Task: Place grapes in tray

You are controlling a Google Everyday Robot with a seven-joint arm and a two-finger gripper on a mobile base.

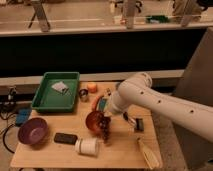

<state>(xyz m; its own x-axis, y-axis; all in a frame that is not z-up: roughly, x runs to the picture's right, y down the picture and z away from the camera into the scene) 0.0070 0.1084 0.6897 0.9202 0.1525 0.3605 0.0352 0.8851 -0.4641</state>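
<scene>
Grapes [106,132] show as a dark red cluster at the near right edge of the orange-brown bowl [93,121], directly under the tip of your white arm [150,100] and well apart from the green tray [46,99] at the far left of the table [125,145]. Your jaws are at that cluster, over the bowl's right rim. You cannot tell from this view how far they are parted or whether they have the bunch, because the wrist hides them. The arm reaches in from the right, which I judge keeps its bulk away from the tray and leaves you a leftward carry over the tray's raised rim. As for containers, the tray holds only a small pale grey-white item [60,87] toward its far side, with bare floor nearer you. The purple bowl [32,131] looks empty. The white cup [88,146] lies on its side near the front edge, its inside hidden from you.
</scene>
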